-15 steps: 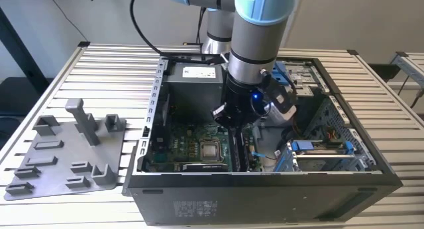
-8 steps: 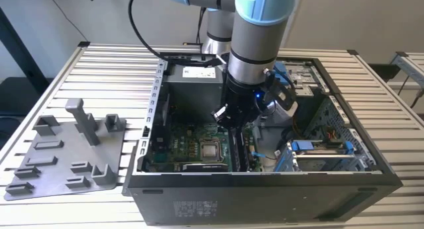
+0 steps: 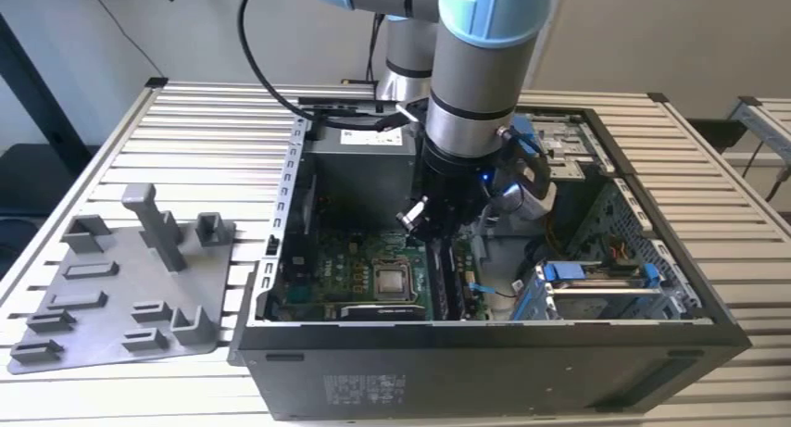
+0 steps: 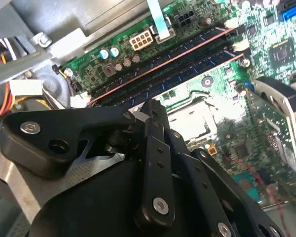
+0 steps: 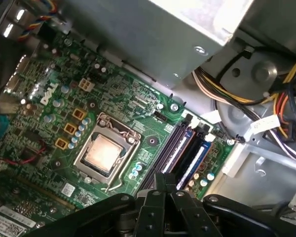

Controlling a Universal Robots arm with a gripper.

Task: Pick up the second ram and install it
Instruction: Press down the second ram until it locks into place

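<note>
Inside the open computer case, my gripper hangs over the green motherboard with its black fingers closed together. In both wrist views the gripper points at the memory slots. The second ram, a long dark stick, stands in a slot beside the blue slots, and it reaches right up to my fingertips. It also shows as a dark strip under the arm. Whether the tips touch it cannot be told. Nothing shows between the fingers.
The silver processor sits close beside the slots. A grey power supply box and a cable bundle crowd the far end. A drive cage fills the case's other side. The grey holder tray lies at the exterior view's left.
</note>
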